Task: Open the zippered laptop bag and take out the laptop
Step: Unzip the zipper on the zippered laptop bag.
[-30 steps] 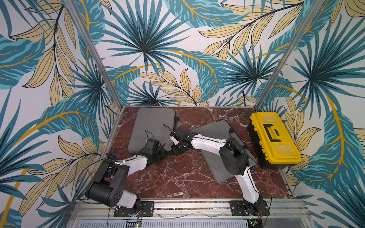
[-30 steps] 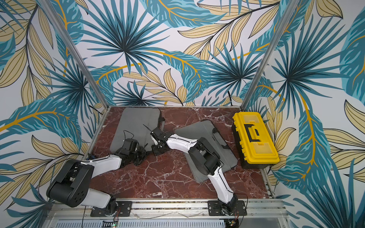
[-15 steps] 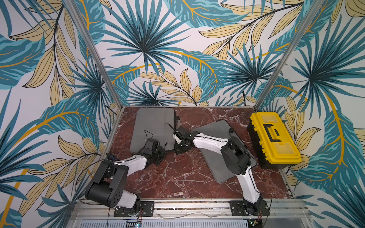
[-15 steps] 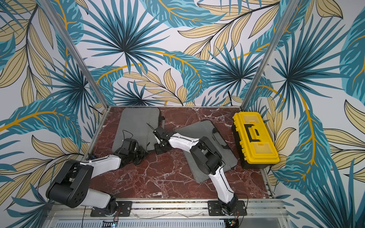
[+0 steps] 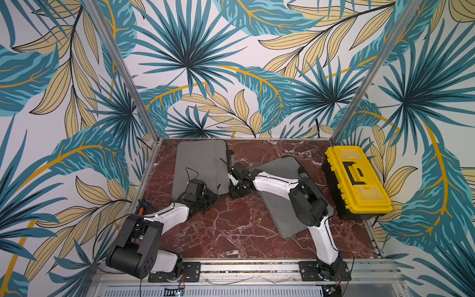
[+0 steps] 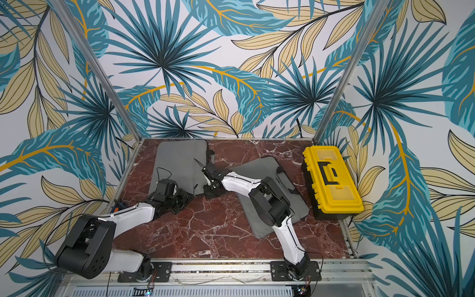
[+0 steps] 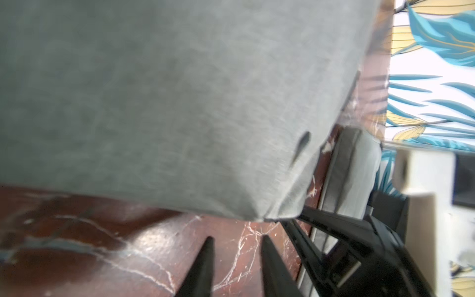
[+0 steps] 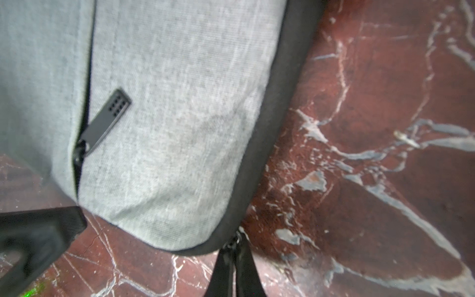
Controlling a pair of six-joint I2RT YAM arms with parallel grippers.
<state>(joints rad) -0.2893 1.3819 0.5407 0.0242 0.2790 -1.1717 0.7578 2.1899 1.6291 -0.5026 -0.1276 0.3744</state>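
I'm pinching the zipper pull [image 8: 233,238] in my right gripper [image 8: 235,250] to open the laptop bag [image 5: 200,164], lying well apart from the yellow toolbox [image 5: 357,180], my left gripper [image 7: 237,239] hovering narrowly parted and empty to brace it.

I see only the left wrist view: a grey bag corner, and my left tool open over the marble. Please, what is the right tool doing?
Observer: The right tool is shut on the zipper pull at the laptop bag's black-edged corner.
Operator: Does it pass over anything?
Observer: Yes, the right arm reaches over a second grey bag lying right of that one.
Operator: Anything else there?
Observer: A closed yellow toolbox stands at the right side.
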